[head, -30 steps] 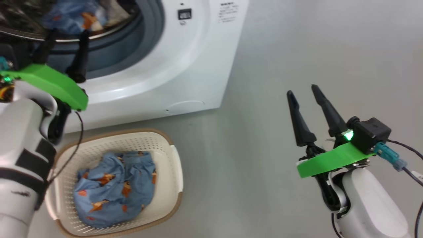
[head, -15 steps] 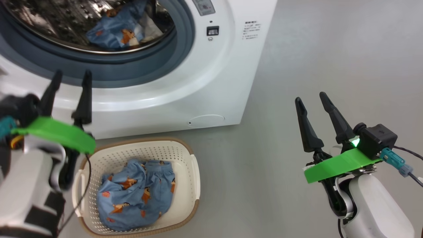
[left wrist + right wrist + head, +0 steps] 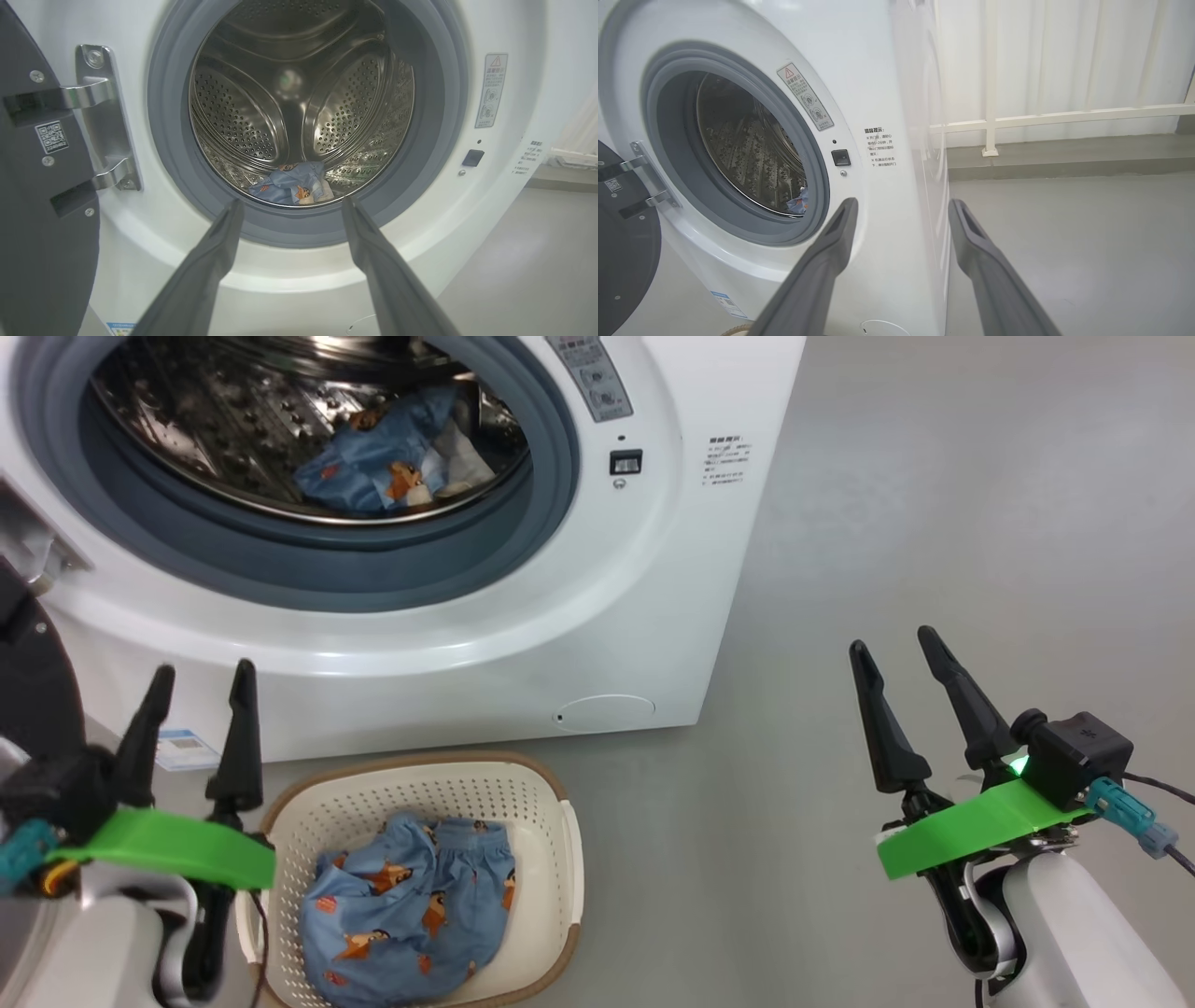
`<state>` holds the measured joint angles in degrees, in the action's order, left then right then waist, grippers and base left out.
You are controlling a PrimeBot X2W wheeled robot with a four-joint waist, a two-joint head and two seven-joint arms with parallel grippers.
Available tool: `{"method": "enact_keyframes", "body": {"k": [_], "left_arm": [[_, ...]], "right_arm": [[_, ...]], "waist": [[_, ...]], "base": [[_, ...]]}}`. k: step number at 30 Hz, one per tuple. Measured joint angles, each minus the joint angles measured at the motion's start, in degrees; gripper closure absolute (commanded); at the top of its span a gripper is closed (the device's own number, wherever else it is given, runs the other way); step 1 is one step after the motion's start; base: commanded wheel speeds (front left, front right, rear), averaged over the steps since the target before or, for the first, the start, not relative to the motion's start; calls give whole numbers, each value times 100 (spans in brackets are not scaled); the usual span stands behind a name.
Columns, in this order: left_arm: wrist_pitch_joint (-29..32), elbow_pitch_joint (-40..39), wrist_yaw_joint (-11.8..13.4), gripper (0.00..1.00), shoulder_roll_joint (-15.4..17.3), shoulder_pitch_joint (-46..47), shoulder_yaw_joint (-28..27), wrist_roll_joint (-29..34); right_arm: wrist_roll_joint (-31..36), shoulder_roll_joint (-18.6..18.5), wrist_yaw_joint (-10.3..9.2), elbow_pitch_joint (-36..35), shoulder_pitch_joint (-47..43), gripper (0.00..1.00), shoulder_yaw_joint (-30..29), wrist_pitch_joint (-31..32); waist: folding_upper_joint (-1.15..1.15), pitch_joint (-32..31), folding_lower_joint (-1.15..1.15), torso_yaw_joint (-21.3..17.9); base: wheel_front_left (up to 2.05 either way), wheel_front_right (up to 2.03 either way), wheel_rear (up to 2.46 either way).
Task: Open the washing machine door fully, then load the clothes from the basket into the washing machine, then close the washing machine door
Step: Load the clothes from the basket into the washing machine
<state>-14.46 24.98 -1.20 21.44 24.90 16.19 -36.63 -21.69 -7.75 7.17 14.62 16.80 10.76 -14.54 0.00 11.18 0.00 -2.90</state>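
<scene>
The loading step is in hand. The washing machine door (image 3: pixel 42 210) stands swung wide to the robot's left on its steel hinge (image 3: pixel 100 116), so the opening is done and the closing is yet to come.

One light-blue garment (image 3: pixel 383 476) already lies at the bottom of the perforated drum (image 3: pixel 289 93), with a small pale piece (image 3: pixel 467 467) touching it. Another bundle of the clothes (image 3: pixel 411 915) sits crumpled in the basket (image 3: pixel 523 793), which rests on the floor (image 3: pixel 840 523) just in front of the washing machine (image 3: pixel 579 616).

The left hand (image 3: pixel 205 665) hovers just beside the basket's left end, fingers spread wide and pointing toward the machine's front, holding nothing. The right hand (image 3: pixel 892 637) hangs well apart to the right over bare floor, spread as wide and equally empty.

The next move probably falls to the left hand. It needs to tilt down into the basket, close on a raised fold of the bundle, and lift it clear of the brown rim. Then it must carry the bundle over the grey gasket (image 3: pixel 308 574) and well into the drum before letting go.

The bundle is soft, thin fabric printed with orange-brown cartoon animals and red dots, bunched into loose folds. It will likely drape and trail when lifted, so a hanging end could catch on the gasket lip and get in the door's way later.
</scene>
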Motion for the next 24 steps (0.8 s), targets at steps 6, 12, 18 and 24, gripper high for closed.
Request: {"method": "enact_keyframes", "body": {"k": [6, 12, 18, 24], "left_arm": [[0, -388, 24, 0, -266, -614, -371, 79], [0, -606, 14, 0, -332, -1017, -650, 294], [0, -794, -34, 0, -528, -1240, -888, 481], [0, -859, -79, 0, -652, -1250, -1026, 666]], "right_arm": [[-10, -118, 0, -35, -192, 0, -4, 0], [-10, -157, 0, -81, -217, 0, -1, 0], [-19, -183, 0, -102, -222, 0, -14, 0], [-19, -187, 1, -105, -236, 0, -30, 0]], "waist": [[0, -168, 0, 88], [0, -218, 0, 161], [0, -226, 1, 218], [0, -220, 0, 240]], "base": [[0, 0, 0], [0, 0, 0], [0, 0, 0], [0, 0, 0]]}}
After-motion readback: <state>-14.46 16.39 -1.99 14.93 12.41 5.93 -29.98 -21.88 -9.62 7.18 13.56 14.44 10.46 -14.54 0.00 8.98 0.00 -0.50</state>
